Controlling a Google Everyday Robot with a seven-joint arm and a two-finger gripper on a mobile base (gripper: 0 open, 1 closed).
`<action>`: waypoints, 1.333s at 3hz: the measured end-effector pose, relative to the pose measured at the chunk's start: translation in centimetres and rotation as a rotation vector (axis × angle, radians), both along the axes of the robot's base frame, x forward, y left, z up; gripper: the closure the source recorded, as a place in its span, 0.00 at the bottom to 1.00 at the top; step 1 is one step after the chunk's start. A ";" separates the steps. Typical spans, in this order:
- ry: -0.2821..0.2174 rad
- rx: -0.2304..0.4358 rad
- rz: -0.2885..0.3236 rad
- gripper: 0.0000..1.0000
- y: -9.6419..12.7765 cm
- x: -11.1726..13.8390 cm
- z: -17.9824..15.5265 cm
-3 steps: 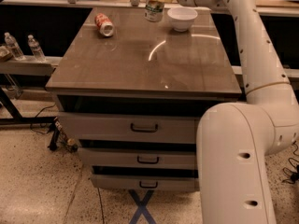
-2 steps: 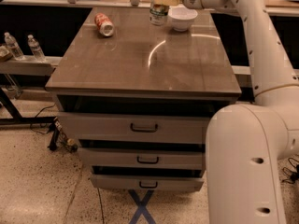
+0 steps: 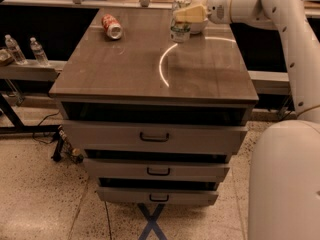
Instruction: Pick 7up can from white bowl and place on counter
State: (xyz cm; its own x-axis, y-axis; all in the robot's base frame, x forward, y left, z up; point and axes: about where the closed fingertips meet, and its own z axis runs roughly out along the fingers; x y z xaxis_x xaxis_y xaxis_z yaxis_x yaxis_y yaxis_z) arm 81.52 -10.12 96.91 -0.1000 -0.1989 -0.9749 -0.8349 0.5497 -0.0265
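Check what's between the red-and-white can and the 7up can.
Only bare counter lies between them, as the camera view shows. The gripper is at the upper part of the 7up can.

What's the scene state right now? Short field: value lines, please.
gripper: at the far right of the counter, closed around the 7up can
7up can: upright, outside the white bowl, just left of it; contact with counter unclear
white bowl: far right of counter, partly hidden behind gripper
red-and-white can: on its side, far left of counter
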 end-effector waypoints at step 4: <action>0.017 -0.054 0.189 0.63 -1.0 -4.6 -6.0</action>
